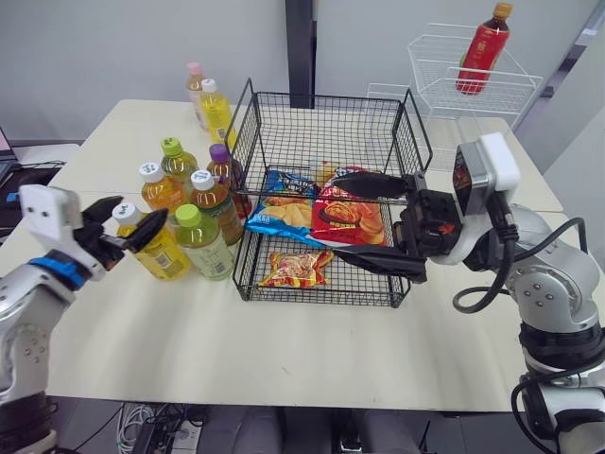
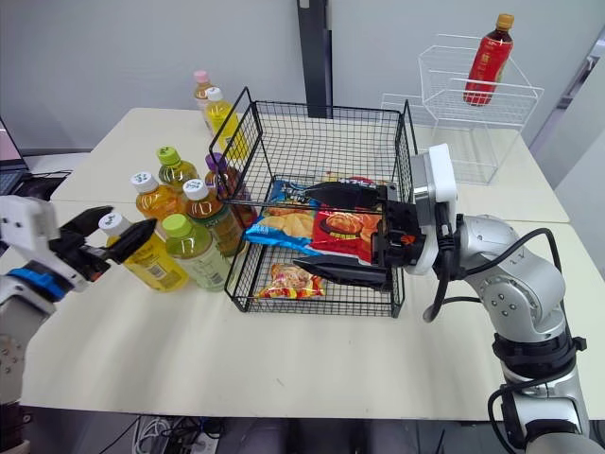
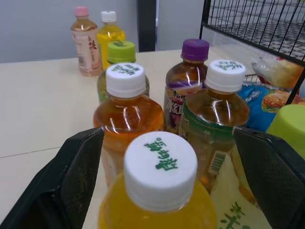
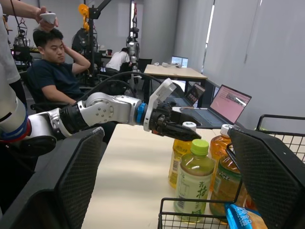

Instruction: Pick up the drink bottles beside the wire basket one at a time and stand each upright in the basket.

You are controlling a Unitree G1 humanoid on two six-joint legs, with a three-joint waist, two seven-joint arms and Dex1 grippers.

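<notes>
1. So far nothing is done. The black wire basket [image 1: 331, 96] on the cream table [image 1: 284, 350] holds only snacks: a blue crisp bag [image 1: 284, 213], a red crisp bag [image 1: 342, 225] beside it and a small packet [image 1: 295, 270] nearer the front. No bottle stands in it.
2. All eight drink bottles stand upright on the table at the basket's left side. Six crowd together near the front, and a pink-capped bottle [image 1: 195, 80] and a white-capped yellow one [image 1: 216, 109] stand by the far corner.
3. My left claw [image 1: 130, 223] is released, its fingers spread to either side of the white cap of the nearest yellow bottle [image 3: 160, 164]. I judge this to be the first pick.
4. My right claw [image 2: 293, 229] hangs over the basket's right half, spread wide and grasping nothing.
5. The green-capped pale bottle [image 1: 200, 241] stands just beside my target, so a finger could nudge it. Straight up is open. After that I must clear the basket's tall left wall, and my right claw crowds the landing room.
</notes>
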